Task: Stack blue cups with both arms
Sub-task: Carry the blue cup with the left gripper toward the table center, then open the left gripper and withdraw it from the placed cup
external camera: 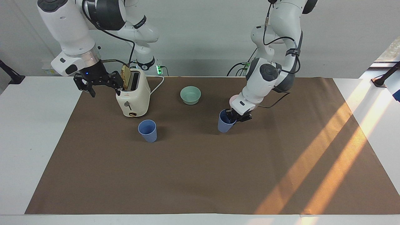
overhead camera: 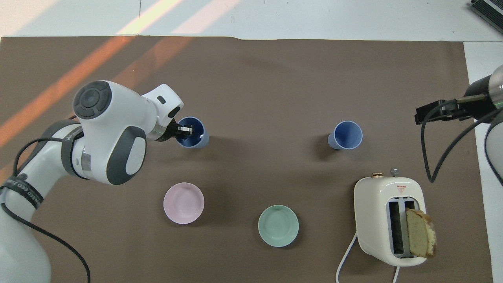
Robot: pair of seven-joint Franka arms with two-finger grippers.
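One blue cup [external camera: 147, 130] [overhead camera: 346, 135] stands upright on the brown mat, just farther from the robots than the toaster. My left gripper [external camera: 232, 116] [overhead camera: 184, 129] is shut on the rim of the second blue cup [external camera: 224, 123] [overhead camera: 194, 137], one finger inside it. That cup is tilted and low over the middle of the mat, close to the pink bowl. My right gripper [external camera: 105, 91] [overhead camera: 422, 116] hangs open and empty in the air beside the toaster, over the mat's edge at the right arm's end.
A cream toaster [external camera: 132, 97] [overhead camera: 389, 220] with a bread slice [overhead camera: 420, 232] sticking up stands near the right arm. A mint-green bowl [external camera: 190, 94] [overhead camera: 278, 225] and a pale pink bowl [overhead camera: 183, 203] sit nearer to the robots than the cups.
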